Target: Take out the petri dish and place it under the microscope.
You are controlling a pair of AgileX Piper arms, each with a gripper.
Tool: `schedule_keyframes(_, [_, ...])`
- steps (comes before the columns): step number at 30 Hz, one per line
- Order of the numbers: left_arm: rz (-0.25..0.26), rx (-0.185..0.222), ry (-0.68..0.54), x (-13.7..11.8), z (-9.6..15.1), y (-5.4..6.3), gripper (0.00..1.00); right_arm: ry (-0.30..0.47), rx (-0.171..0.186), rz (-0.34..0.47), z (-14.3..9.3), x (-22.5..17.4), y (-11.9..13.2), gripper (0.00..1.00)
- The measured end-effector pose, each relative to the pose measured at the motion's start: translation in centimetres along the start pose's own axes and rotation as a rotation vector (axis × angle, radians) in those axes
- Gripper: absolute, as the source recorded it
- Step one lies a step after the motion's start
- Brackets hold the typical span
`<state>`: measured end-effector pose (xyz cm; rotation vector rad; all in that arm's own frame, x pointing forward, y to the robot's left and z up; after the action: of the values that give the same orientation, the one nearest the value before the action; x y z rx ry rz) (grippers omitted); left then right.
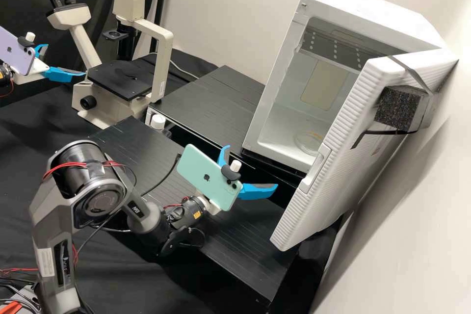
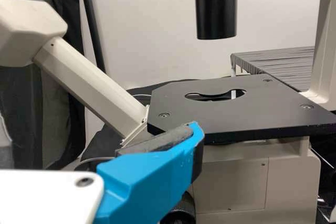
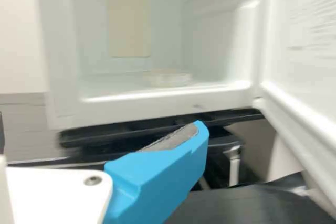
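Both gape wide — left gripper (image 1: 65,60), right gripper (image 1: 251,166); ease the latter, level, toward high view's two o'clock, straddling the dish (image 1: 308,143).

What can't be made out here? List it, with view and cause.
- Contents of the dish: high view, too small.
- Top of the tube: left wrist view, cut off by the top edge.
- Part of the knob: left wrist view, hidden by the finger.
- Part of the cabinet's inside: high view, hidden by the door.
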<state>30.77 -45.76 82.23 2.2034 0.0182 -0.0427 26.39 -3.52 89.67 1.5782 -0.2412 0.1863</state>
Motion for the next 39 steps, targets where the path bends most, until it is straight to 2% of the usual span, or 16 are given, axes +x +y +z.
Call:
schedule_keyframes(12, [0.000,0.000,0.000,0.0,0.0,0.0,1.00,0.056,-0.040,0.081,0.9,6.9,2.2,1.00])
schedule_keyframes(21, [0.000,0.000,0.000,0.0,0.0,0.0,1.00,0.008,-0.074,0.040,1.6,11.9,1.8,1.00])
schedule_keyframes(26, [0.000,0.000,0.000,0.0,0.0,0.0,1.00,-0.006,-0.103,0.028,2.0,13.4,1.7,1.00])
schedule_keyframes(30, [0.000,0.000,0.000,0.0,0.0,0.0,1.00,-0.016,-0.109,0.027,2.0,14.5,2.0,1.00])
schedule_keyframes(33, [0.000,0.000,0.000,0.0,0.0,0.0,1.00,-0.007,-0.105,0.031,1.9,15.2,2.3,1.00])
schedule_keyframes(37, [0.000,0.000,0.000,0.0,0.0,0.0,1.00,0.011,-0.070,0.028,2.0,15.8,2.7,1.00])
schedule_keyframes(39, [0.000,0.000,0.000,0.0,0.0,0.0,1.00,0.018,-0.040,0.029,2.2,16.1,2.9,1.00])
